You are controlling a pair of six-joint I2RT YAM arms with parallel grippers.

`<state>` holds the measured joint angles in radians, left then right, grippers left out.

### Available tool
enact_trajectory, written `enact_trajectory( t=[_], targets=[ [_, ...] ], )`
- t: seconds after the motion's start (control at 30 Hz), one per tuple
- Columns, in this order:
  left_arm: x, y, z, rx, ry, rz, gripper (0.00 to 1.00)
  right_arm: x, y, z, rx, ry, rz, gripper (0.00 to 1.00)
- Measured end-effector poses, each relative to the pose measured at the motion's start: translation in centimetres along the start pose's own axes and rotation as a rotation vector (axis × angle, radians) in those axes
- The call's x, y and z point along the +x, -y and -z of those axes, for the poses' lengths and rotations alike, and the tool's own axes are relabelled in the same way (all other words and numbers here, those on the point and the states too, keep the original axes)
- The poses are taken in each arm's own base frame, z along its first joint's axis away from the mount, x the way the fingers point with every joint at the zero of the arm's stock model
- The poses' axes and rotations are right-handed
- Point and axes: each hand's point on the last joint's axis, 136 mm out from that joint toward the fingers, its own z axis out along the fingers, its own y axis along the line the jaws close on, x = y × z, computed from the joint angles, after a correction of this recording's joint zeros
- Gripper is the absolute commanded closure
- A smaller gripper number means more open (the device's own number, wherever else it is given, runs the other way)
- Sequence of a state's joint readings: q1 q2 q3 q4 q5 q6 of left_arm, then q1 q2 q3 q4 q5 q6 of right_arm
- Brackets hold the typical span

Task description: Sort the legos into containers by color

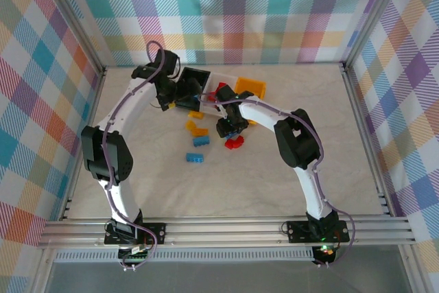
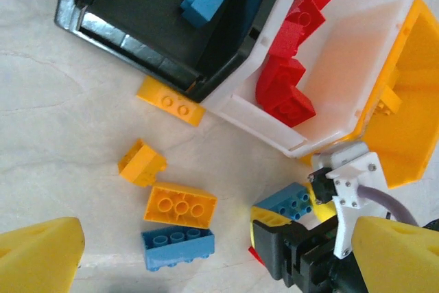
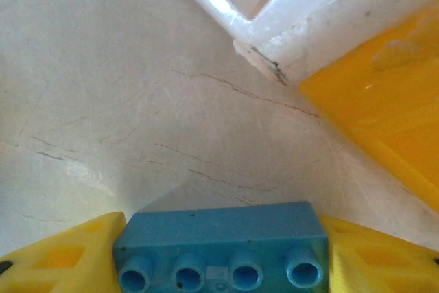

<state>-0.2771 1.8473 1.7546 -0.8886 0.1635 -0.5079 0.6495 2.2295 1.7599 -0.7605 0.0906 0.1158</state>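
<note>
One blue lego [image 3: 219,237] inside right gripper [image 3: 219,260]

**Two YAM arms — body notes**

Left arm [image 1: 122,200] and right arm [image 1: 312,193]: white rounded link shells, bulky black joint housings at elbow and wrist. Black base plates [image 1: 134,230] sit at 7 and 5 o'clock in the overhead view. A lilac-grey cable [image 1: 125,101] runs along each arm and loops free above the left wrist, about 11 o'clock. Small green and red lights [image 1: 324,248] on the right base. Fingers are yellow plastic wedges — left fingers [image 2: 41,255], right fingers [image 3: 62,262], the latter with moulded recesses. At 5 o'clock in the left wrist view: a white printed bracket [image 2: 351,180] with dark screw heads and a grey cable, and below it a black housing [image 2: 302,255].
</note>
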Motion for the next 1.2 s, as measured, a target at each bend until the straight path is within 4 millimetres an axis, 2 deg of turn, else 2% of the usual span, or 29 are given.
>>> enact_trajectory(
  t=[0.13, 0.23, 0.47, 0.57, 0.63, 0.7, 0.87, 0.97, 1.03, 1.07, 1.13, 1.2],
  targets=[
    [1.1, -1.6, 0.3, -0.027, -0.013, 0.013, 0.0, -0.2, -1.1, 1.0, -0.061, 0.01, -0.012, 0.43],
    [2.6, -3.5, 0.6, -0.06, -0.028, 0.028, 0.0, -1.7, -2.5, 3.4, -0.128, 0.058, -0.031, 0.42],
    [5.8, -7.2, 2.3, -0.134, -0.046, 0.055, 0.0, -10.6, -5.5, 12.0, -0.275, 0.328, -0.046, 0.42],
    [7.2, -8.3, 3.3, -0.154, -0.043, 0.069, 0.0, -14.3, -6.4, 13.8, -0.317, 0.422, -0.049, 0.42],
    [8.4, -9.0, 3.7, -0.16, -0.054, 0.085, 0.0, -16.3, -6.5, 13.7, -0.34, 0.464, -0.06, 0.42],
    [9.6, -9.7, 3.7, -0.166, -0.072, 0.102, 0.0, -17.5, -6.6, 12.6, -0.36, 0.48, -0.076, 0.42],
    [12.8, -11.5, 3.3, -0.202, -0.153, 0.134, 0.0, -18.9, -6.3, 8.0, -0.398, 0.475, -0.143, 0.42],
    [13.5, -11.8, 3.5, -0.213, -0.177, 0.137, 0.0, -20.2, -5.9, 5.9, -0.409, 0.501, -0.176, 0.43],
    [13.8, -11.8, 3.7, -0.214, -0.187, 0.137, 0.0, -21.6, -6.0, 5.4, -0.42, 0.55, -0.189, 0.42],
    [13.9, -11.8, 3.7, -0.214, -0.191, 0.137, 0.0, -22.3, -5.8, 5.5, -0.417, 0.582, -0.196, 0.36],
    [14.0, -11.8, 3.8, -0.213, -0.197, 0.135, 0.0, -23.5, -5.3, 5.8, -0.415, 0.635, -0.218, 0.19],
    [14.2, -11.9, 3.9, -0.215, -0.205, 0.136, 0.0, -24.2, -5.0, 6.0, -0.409, 0.669, -0.233, 0.17]
  ],
)
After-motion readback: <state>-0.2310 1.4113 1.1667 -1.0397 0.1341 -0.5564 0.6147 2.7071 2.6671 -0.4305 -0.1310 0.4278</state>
